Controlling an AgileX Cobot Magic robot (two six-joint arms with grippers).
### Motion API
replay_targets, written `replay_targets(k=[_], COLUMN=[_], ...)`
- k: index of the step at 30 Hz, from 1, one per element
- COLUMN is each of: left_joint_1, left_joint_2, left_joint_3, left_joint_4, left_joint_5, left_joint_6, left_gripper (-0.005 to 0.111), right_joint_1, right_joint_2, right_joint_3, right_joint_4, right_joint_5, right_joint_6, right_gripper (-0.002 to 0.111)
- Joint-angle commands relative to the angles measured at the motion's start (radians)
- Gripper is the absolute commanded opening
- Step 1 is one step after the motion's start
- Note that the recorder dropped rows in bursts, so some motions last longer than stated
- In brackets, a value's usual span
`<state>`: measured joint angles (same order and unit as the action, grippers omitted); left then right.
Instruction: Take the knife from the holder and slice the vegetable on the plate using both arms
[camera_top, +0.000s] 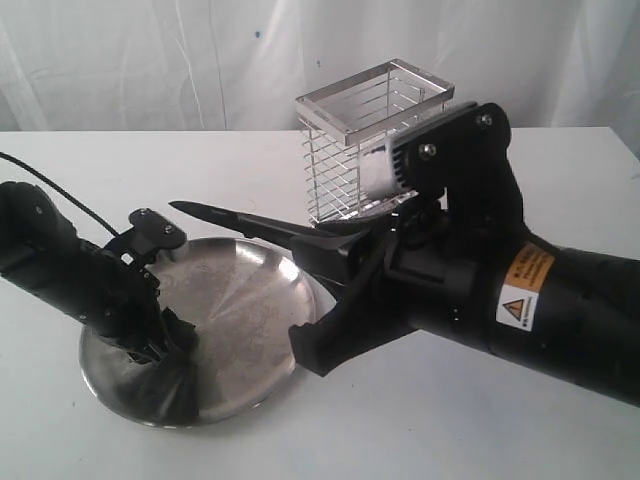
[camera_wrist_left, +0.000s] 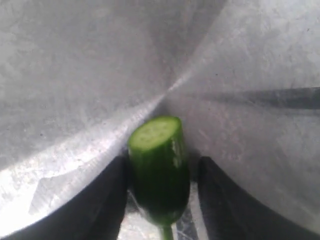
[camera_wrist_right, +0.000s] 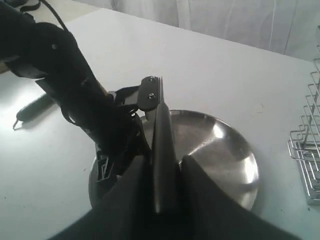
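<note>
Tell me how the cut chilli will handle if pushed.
The chilli looks glossy, so it is probably slippery in a grip. Its round body would likely roll on the smooth plate. The clean flat cut face suggests firm, not floppy.

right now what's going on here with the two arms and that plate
The right gripper is shut on the black knife, holding its blade over the steel plate. The left gripper is down on the plate, fingers on either side of a green chilli piece that shows a flat cut face. Whether it is actually pinching the piece is unclear. The wire holder stands behind.
</note>
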<state>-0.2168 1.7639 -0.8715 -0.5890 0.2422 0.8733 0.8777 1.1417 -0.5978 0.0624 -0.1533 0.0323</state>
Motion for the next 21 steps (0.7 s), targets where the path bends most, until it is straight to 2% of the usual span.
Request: replay_targets(k=[1,7,12,18,21], left_joint_1=[-0.005,-0.005,-0.005,-0.005,-0.005], left_joint_2=[-0.028,-0.160,-0.274,-0.367,-0.380], left_joint_3=[-0.003,-0.015,-0.015,-0.015,-0.015], left_joint_4=[-0.008,0.032,0.221,0.535,0.589], left_joint_5=[0.062,0.150,0.234,0.365,0.415], left_joint_6=[-0.011,-0.073,-0.229,-0.550,-0.614], left_gripper=[0.062,0.062,0.062,0.062,0.062], right_joint_1=[-0.011,-0.053,-0.071,-0.069,-0.039], right_joint_2=[0.030,0.097,0.161,0.211,0.211], right_joint_3=[-0.011,-0.048,-0.087,-0.086,-0.086], right_joint_4=[-0.009,-0.009,-0.009,-0.011,-0.013], right_joint_5=[-0.005,-0.001,0.026,0.003,-0.056], right_joint_6=[-0.078,-0.149,-0.165,-0.165,-0.170], right_gripper=[0.000,0.000,0.000,0.000,0.000])
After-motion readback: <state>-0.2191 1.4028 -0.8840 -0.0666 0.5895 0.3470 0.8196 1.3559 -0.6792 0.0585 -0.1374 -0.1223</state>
